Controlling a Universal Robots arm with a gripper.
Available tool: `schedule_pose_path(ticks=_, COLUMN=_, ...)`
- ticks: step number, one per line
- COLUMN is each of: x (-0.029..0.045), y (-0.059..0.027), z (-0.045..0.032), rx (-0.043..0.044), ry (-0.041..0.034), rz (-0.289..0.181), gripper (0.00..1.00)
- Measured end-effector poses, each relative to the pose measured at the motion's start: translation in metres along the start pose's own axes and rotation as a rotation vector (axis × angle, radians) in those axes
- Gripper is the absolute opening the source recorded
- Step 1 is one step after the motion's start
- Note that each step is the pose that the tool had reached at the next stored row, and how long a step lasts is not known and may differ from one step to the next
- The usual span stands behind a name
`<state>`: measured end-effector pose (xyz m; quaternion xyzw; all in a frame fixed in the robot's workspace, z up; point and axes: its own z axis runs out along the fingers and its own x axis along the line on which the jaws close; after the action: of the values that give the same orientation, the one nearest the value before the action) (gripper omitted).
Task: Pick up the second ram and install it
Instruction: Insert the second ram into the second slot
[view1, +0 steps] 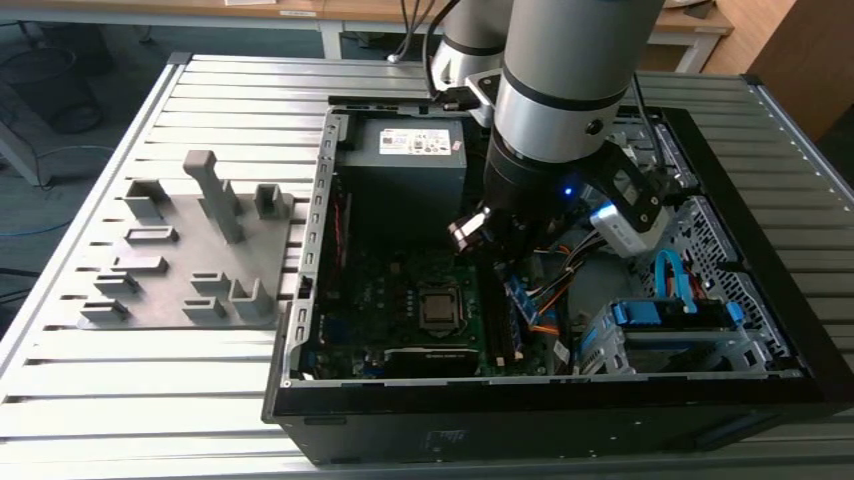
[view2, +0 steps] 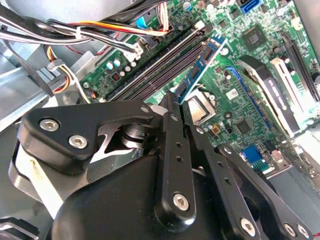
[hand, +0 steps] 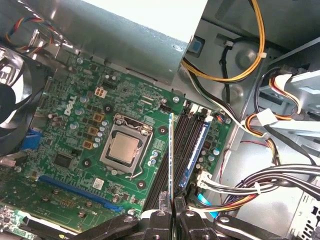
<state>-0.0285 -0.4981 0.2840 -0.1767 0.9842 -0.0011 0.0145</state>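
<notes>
my hand (hand: 172, 207): black linked metal fingers (view2: 172, 150), nearest the lens in both wrist views, pinched tight on the top edge of the second ram.
second ram (hand: 172, 155): long thin flat blue memory stick, seen edge-on in the first wrist view, held upright in my grip, hanging over the row of dark memory slots (hand: 187, 137), just beside the already seated stick. Can't tell if its lower edge touches a slot.
seated stick (view2: 200, 67): blue-faced memory module with dark chips, standing in a slot of the same bank.
processor socket (hand: 125, 149): square silver chip in a metal frame, on the green motherboard (hand: 65, 145), near the slots, on the far side of the held stick from the seated one.
cables (hand: 260, 187): bundled black, white, yellow, orange and red wires, beside the slot bank.
computer case (view1: 747, 385): black open tower lying on its side on the slatted grey metal worktop (view1: 80, 400); my arm (view1: 561, 90) reaches down into it.
holder block (view1: 187, 255): grey plastic with upright posts, on the worktop at the exterior view's left of the case, well apart from my hand.
</notes>
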Motion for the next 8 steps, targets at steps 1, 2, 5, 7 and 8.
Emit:
schedule_pose_path(ticks=1, x=0.0000, y=0.0000, z=0.0000, rx=0.0001, ry=0.0001, rz=0.003, gripper=0.14)
schedule_pose_path(ticks=2, x=0.0000, y=0.0000, z=0.0000, rx=0.0002, ry=0.0000, rz=0.006, gripper=0.14)
schedule_pose_path(ticks=5, x=0.0000, y=0.0000, z=0.0000, rx=0.0005, ry=0.0002, rz=0.015, gripper=0.14)
schedule_pose_path(ticks=7, x=0.0000, y=0.0000, z=0.0000, rx=0.0006, ry=0.0001, rz=0.021, gripper=0.14)
schedule_pose_path(ticks=8, x=0.0000, y=0.0000, z=0.0000, rx=0.0006, ry=0.0002, rz=0.024, gripper=0.14)
